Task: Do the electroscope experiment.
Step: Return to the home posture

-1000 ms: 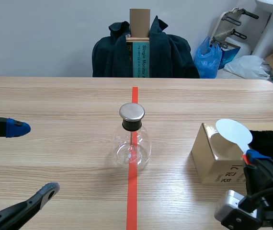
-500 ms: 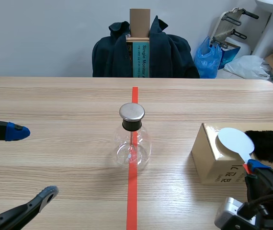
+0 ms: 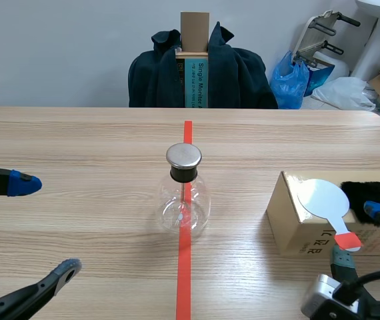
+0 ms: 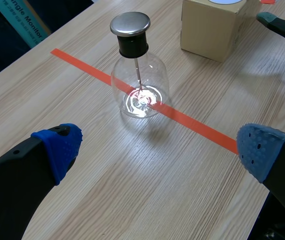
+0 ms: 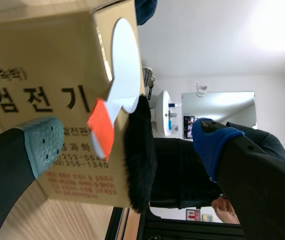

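Table: pale wood, red tape line down centre.
Room: dark jacket upper centre, blue bag upper right.
Left gripper: fingers apart.
Right gripper: fingers apart.

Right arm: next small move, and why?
Probably back the right gripper away from the orange handle end of the paddle. The gripper stands open with that end between its fingers. The paddle lies on the box beside the black fur, so nothing is held to carry toward the flask.

Clear flask, silver cap; tan box; white paddle, orange tip; black fur.
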### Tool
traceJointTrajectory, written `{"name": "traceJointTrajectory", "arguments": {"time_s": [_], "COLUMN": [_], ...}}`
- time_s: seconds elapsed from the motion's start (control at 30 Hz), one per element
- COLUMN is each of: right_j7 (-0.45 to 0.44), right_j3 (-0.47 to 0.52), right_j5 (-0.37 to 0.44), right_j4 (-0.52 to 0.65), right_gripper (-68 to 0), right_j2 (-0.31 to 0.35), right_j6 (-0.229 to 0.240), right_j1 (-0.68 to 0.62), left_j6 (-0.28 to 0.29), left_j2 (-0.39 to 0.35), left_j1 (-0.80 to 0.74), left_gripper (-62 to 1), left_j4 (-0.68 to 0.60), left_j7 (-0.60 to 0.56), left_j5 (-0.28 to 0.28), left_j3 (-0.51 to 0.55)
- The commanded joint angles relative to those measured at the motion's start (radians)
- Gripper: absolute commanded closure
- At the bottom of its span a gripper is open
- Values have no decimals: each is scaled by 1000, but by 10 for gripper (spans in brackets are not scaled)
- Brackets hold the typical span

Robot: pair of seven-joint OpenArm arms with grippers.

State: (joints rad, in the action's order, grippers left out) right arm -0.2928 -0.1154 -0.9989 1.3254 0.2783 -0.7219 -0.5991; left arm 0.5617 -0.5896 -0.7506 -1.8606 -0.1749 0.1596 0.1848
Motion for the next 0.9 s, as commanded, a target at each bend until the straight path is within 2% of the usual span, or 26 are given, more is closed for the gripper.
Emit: {"name": "traceJointTrajectory", "arguments": {"time_s": [0.0, 0.13, 0.3, 0.4, 0.5, 0.57, 0.7, 0.8, 0.87], "right_j7": [-1, -43, -166, -222, -278, -291, -256, -172, -100], "right_j3": [5, 5, 5, 9, 36, 59, 103, 122, 123], "right_j5": [4, 33, 172, 343, 563, 712, 976, 1104, 1159], "right_j4": [9, 10, 33, 91, 178, 243, 389, 489, 546], "right_gripper": [-521, -521, -521, -521, -521, -521, -521, -521, -521], "right_j2": [33, 108, 237, 330, 432, 497, 607, 657, 675], "right_j6": [-31, -30, -30, -30, -28, -10, 59, 130, 197], "right_j1": [-39, -127, -259, -311, -338, -340, -322, -278, -239], "left_j6": [5, 5, 5, 5, 5, 5, 5, 5, 5], "left_j2": [2, 2, 2, 2, 2, 2, 2, 2, 2], "left_j1": [3, 3, 3, 3, 3, 3, 3, 3, 3], "left_gripper": [-623, -623, -623, -623, -623, -623, -623, -623, -623], "left_j4": [-6, -6, -6, -6, -6, -6, -6, -6, -6], "left_j7": [-14, -14, -14, -14, -14, -15, -14, -14, -14], "left_j5": [13, 13, 13, 13, 13, 13, 13, 13, 13], "left_j3": [-1, -1, -1, -1, -1, -1, -1, -1, -1]}}
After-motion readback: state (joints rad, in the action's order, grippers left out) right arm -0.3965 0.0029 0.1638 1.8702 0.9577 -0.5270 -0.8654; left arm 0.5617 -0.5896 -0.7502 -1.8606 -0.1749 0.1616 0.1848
